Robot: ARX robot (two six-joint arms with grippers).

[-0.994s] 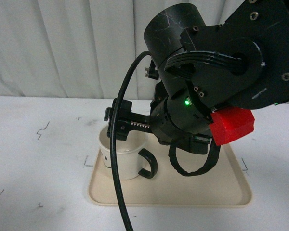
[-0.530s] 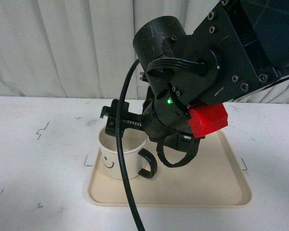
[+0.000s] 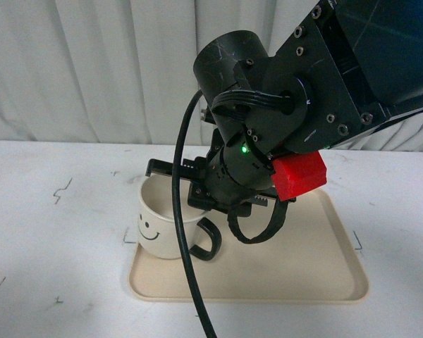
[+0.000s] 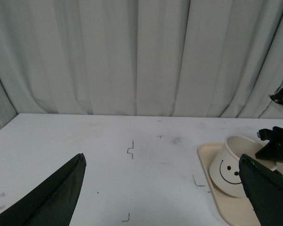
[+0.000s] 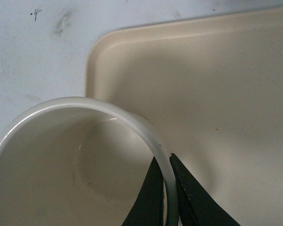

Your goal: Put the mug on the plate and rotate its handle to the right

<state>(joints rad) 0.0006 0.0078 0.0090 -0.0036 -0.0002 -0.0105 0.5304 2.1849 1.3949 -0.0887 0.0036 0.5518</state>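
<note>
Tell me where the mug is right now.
In the front view the mug is at the left end of the plate, left of centre, with the right gripper shut on its rim and the handle on its right side.

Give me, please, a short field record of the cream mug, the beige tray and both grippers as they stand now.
cream-white smiley-face mug: tilted, at the tray's left end
black loop handle: points right and toward the robot
flat beige rectangular tray: lies on the white table
right gripper: shut on the mug's rim, one finger inside, one outside
left gripper: open, holding nothing
</note>
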